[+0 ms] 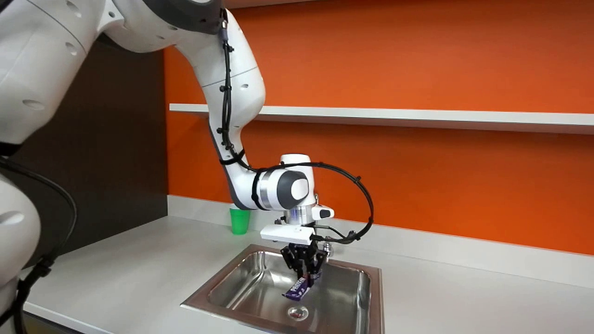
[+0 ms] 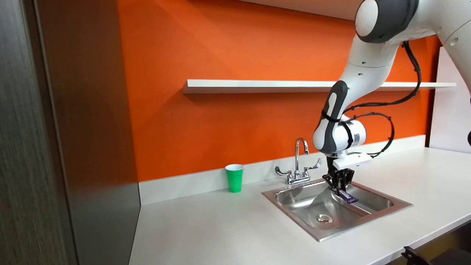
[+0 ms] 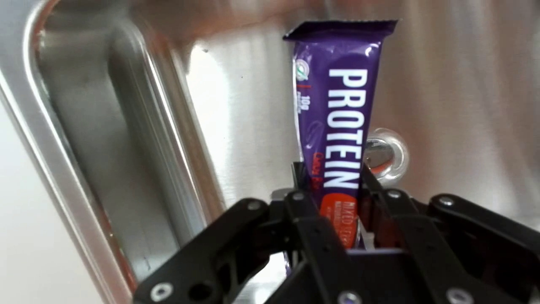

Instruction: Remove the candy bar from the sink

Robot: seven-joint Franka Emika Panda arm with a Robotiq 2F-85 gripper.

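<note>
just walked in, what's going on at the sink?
A robot arm has a purple protein bar pinched in its tool. In both exterior views the bar is within the outline of the sink, so it's not out yet. It looks lifted, but I can't tell if it's fully clear of the bottom. A green cup stands on the counter.

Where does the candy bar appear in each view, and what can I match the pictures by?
In an exterior view: the candy bar is low, near mid-width.
In an exterior view: the candy bar is right of center, in the lower half.
In the wrist view: the candy bar is right of center, from near the top down past mid-height.
Shared landmark: the round drain.
</note>
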